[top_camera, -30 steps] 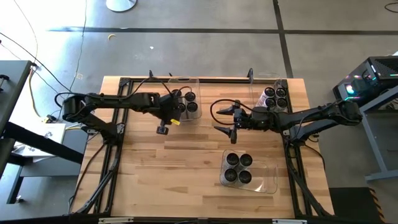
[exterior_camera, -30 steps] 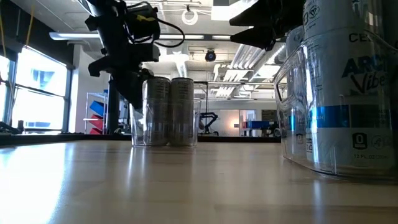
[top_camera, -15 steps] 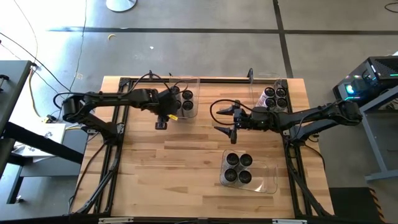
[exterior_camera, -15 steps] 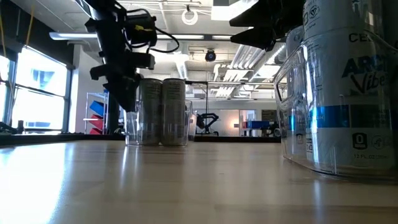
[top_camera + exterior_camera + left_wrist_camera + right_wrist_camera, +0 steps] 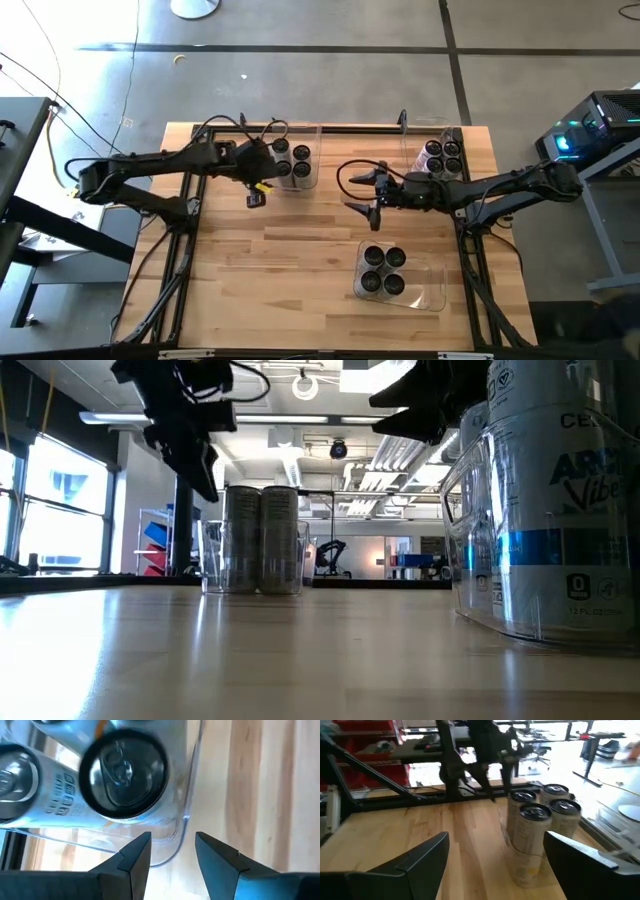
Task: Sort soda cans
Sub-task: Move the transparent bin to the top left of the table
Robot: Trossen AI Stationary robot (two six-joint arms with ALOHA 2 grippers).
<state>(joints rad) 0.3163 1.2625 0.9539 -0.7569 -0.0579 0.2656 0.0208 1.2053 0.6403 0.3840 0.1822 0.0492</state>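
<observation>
Soda cans with dark tops stand in three clear bins: a far-left bin point(image 5: 292, 163), a far-right bin point(image 5: 441, 156) and a near bin point(image 5: 397, 273). My left gripper point(image 5: 267, 182) hangs open just above the far-left bin's near-left corner point(image 5: 176, 836), higher than the can tops point(image 5: 258, 488). Nothing lies between its fingers, and one can top point(image 5: 123, 772) shows close beyond them. My right gripper point(image 5: 352, 195) is open and held level over the middle of the table, facing the far-left bin's cans point(image 5: 536, 836).
A black frame point(image 5: 320, 128) runs along the table's far edge and down both sides. Bare wood lies between the three bins and across the near left of the table point(image 5: 260, 290). The near bin point(image 5: 545, 510) stands close to the low camera.
The far-left bin with its cans slid a little toward the table's left edge while my left gripper was low at its wall. The gripper then rose above the can tops, drew back toward the left and rolled. My right arm kept still.
</observation>
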